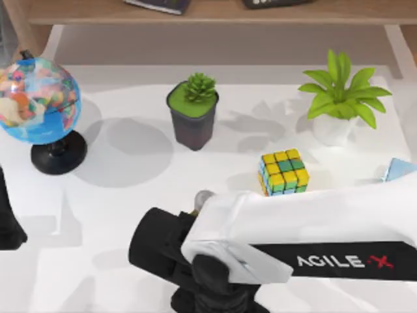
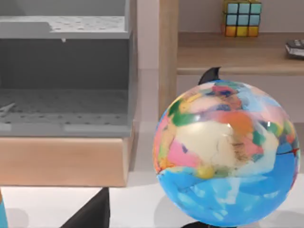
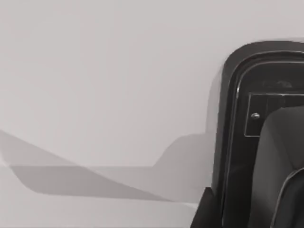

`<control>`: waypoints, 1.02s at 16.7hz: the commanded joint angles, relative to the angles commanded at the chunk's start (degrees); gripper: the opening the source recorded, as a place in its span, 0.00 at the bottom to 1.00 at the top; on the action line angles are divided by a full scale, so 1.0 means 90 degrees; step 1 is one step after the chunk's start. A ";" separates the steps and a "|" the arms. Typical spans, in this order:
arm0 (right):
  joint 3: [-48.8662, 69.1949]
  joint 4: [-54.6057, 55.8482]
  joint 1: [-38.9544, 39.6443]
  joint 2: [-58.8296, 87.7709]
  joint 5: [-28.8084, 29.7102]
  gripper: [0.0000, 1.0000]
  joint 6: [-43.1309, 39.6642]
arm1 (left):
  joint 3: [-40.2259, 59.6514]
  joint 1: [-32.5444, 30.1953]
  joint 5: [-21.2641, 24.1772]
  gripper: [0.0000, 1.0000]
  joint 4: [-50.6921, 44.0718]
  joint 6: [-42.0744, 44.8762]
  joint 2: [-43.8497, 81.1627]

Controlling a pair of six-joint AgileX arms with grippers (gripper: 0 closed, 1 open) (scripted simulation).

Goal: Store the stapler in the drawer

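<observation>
surroundings: our right arm (image 1: pixel 306 228) reaches across the desk (image 1: pixel 130 169) front from the right, covering what is below it; its end effector state we cannot tell | stapler (image 3: pixel 266 142): black, glossy, close under right wrist camera | writing: "AGILE X" on arm | counts: 1 globe (image 1: pixel 38 99); 2 potted plants; 1 cube (image 1: pixel 284 172); left arm parked at left edge

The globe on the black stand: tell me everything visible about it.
The multicoloured globe on a black round stand is a glossy sphere, mostly blue toward its lower half with pink, orange, green and cream patches. A black arc tip juts above its top. It stands on the white table at the top view's left, casting a shadow rightward. Nothing else touches it. The left wrist view shows it in front of a wooden shelf unit.
</observation>
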 joint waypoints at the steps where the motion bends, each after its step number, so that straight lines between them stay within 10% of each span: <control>1: 0.0000 0.0000 0.0000 0.0000 0.0000 0.02 0.0000 | 0.0000 0.0000 0.0000 1.00 0.0000 0.0000 0.0000; 17: 0.0159 -0.0052 0.0949 -0.0289 0.0105 0.00 0.0301 | 0.0000 0.0000 0.0000 1.00 0.0000 0.0000 0.0000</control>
